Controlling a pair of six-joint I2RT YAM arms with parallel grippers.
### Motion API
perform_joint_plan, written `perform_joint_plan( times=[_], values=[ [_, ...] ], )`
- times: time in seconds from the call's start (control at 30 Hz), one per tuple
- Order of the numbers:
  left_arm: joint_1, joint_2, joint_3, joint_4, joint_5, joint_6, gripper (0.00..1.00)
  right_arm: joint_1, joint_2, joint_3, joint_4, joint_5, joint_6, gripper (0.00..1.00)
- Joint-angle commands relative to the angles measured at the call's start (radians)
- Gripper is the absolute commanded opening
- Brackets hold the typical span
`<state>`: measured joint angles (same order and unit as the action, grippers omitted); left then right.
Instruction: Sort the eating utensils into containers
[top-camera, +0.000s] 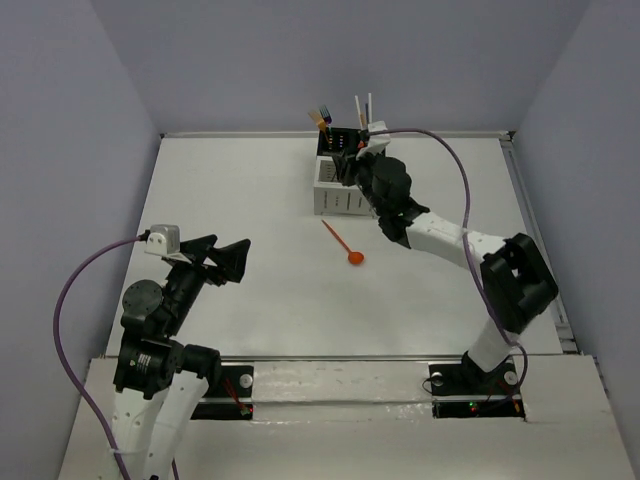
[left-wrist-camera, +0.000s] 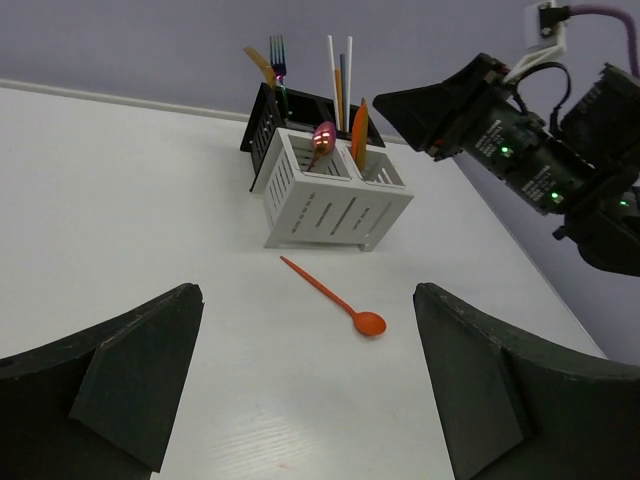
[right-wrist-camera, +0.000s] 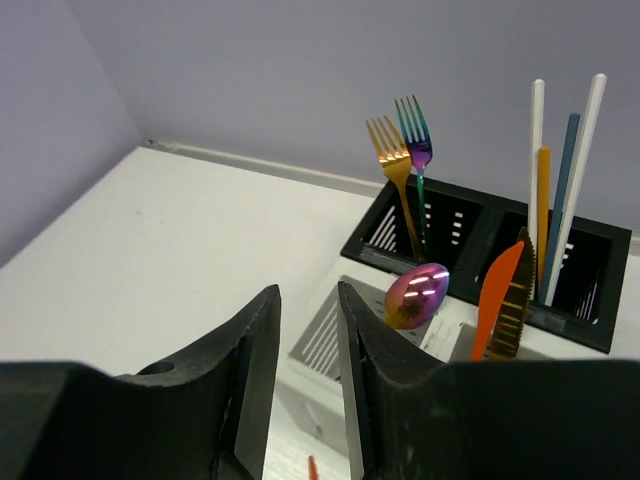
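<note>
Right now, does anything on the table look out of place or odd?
Yes: one orange spoon lies flat on the table, apart from and in front of the caddy, while the other utensils stand in its compartments.

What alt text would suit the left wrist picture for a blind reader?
An orange spoon lies on a white table before a white-and-black caddy of upright cutlery. Another arm shows at right; two dark fingers, spread apart, frame the bottom.
</note>
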<state>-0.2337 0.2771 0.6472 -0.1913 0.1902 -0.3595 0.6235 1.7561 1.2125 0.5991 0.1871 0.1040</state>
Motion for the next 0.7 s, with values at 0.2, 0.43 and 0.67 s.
perform_joint_plan(
  times=[0.2,0.43,0.67],
  values=[
    [0.004,-0.013,-0.008,0.052,0.012,0.014,0.99,0.131,-0.158,-0.238,-0.315,-0.164,0.226,0.34],
    [0.004,-0.013,-0.009,0.053,0.012,0.013,0.99,0.205,-0.121,-0.337,-0.375,-0.255,0.333,0.42],
    [0.004,-0.006,-0.008,0.053,0.014,0.013,0.99,0.205,-0.032,-0.334,-0.429,-0.148,0.390,0.43]
  ],
)
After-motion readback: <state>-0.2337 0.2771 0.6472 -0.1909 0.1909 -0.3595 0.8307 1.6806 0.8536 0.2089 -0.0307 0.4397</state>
